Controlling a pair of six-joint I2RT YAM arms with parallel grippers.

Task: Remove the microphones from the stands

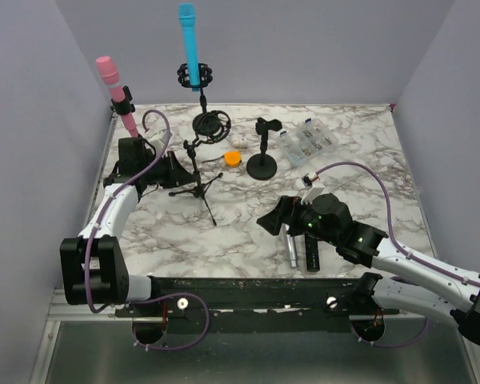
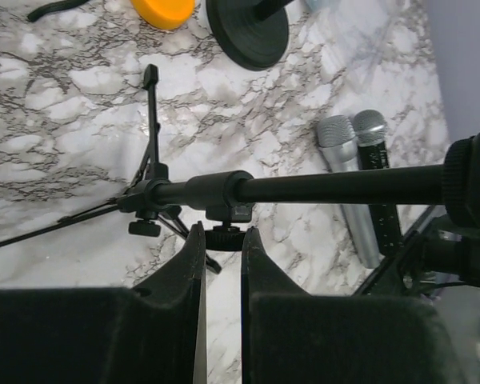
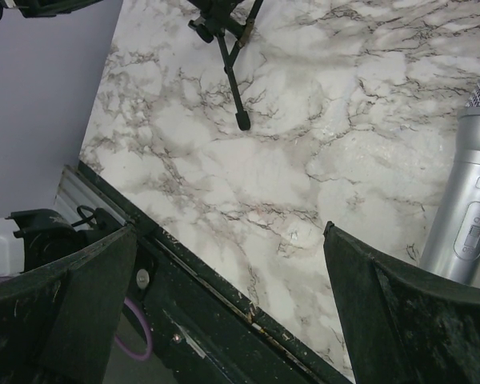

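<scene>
Noting my left end effector narrowed to a slit at the small knob under the tripod stand, a smooth black tube; whether it is clamping, I cannot tell. My right end effector is hanging wide open over the marbled counter, beside a silver microphone. The blue microphone is standing upright in its webbed shock mount, apparently atop another stand. I am judging it best to steady the tube and draw the slick cylinder straight along its axis, not sideways.

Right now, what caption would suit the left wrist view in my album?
Left gripper straddles a knob under the stand pole; two microphones lie on the marble table beyond.
</scene>
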